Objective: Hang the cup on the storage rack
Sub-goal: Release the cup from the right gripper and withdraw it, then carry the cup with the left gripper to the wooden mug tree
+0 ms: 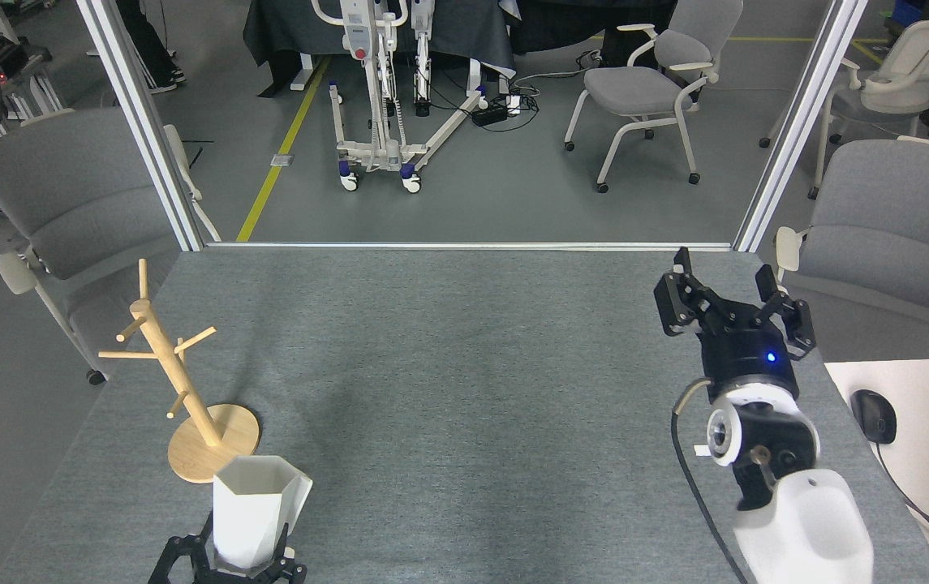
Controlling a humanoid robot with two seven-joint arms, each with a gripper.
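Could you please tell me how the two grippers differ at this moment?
The left gripper, at the bottom edge beside the wooden mug tree, is shut on the white faceted cup; the right gripper is open and empty. The left sits low and near, the right raised over the table's far right side. Both are black.
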